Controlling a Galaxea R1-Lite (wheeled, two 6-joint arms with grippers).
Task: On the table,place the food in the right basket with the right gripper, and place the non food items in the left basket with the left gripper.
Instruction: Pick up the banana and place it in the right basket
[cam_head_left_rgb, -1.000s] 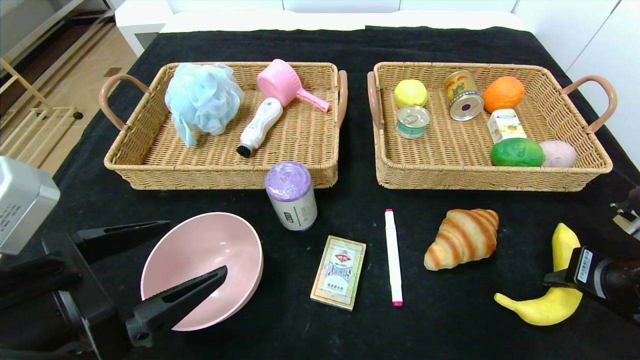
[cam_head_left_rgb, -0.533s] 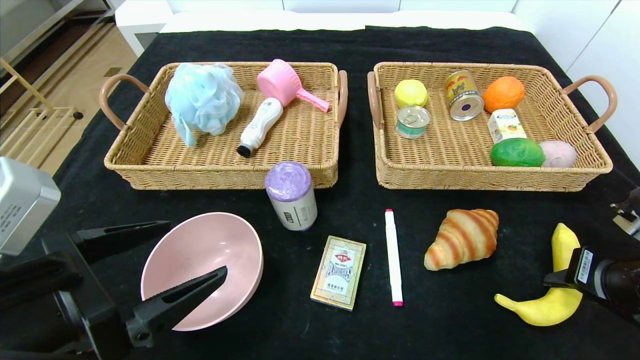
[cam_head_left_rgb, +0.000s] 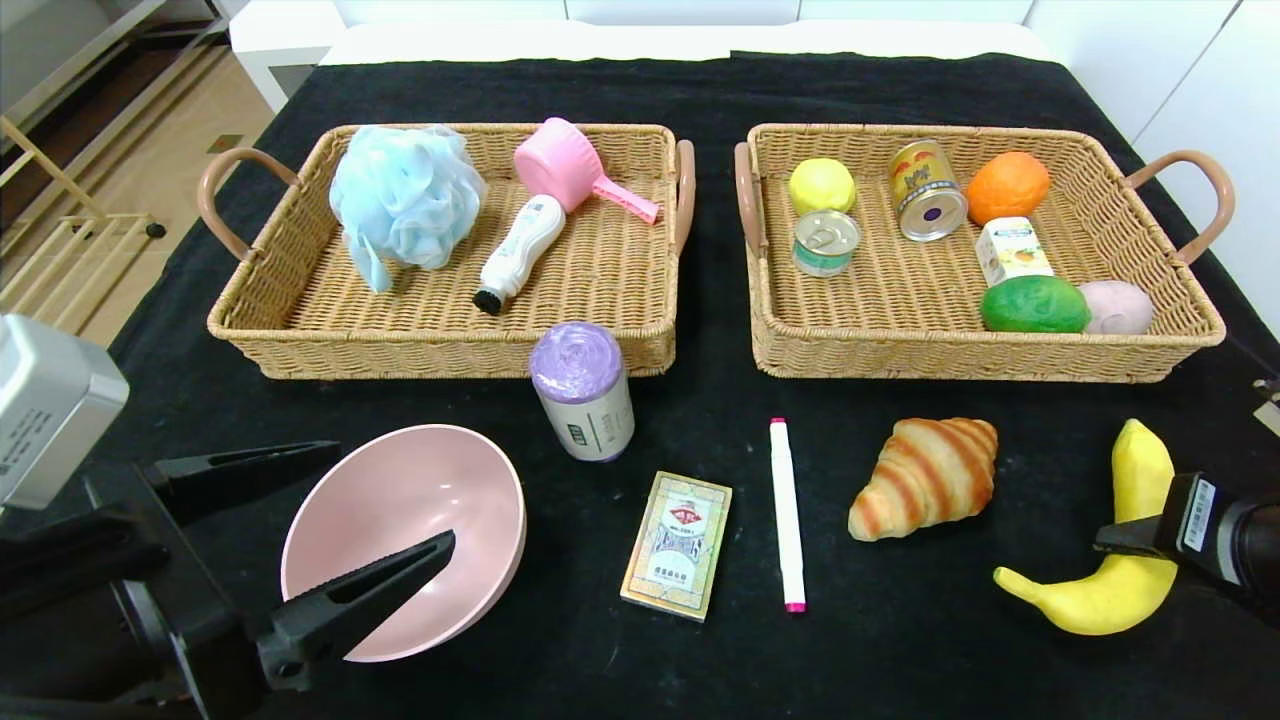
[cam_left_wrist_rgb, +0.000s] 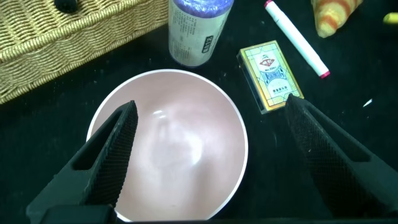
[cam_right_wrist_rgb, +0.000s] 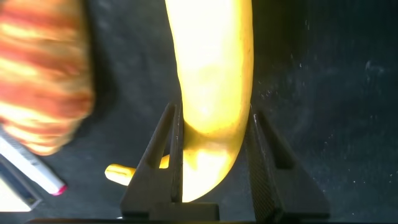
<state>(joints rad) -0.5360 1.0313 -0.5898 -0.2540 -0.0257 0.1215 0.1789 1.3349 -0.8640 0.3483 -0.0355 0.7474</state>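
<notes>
We take this for a staged test room rather than a lived-in home. A table (cam_head_left_rgb: 640, 90) draped in black cloth (cam_head_left_rgb: 900, 660) carries 2 matching wicker baskets (cam_head_left_rgb: 300, 340) (cam_head_left_rgb: 1190, 330) and a tidy spread of mixed props, food replicas among household goods. Around it we see plain white panels (cam_head_left_rgb: 1180, 70), a white block (cam_head_left_rgb: 280, 40), pale tiled floor (cam_head_left_rgb: 170, 150) and a light wooden rack (cam_head_left_rgb: 50, 260).

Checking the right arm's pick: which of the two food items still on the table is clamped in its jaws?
The banana, at the table's right edge. The right gripper has its jaws shut on it, while the croissant lies untouched beside the marker.
</notes>
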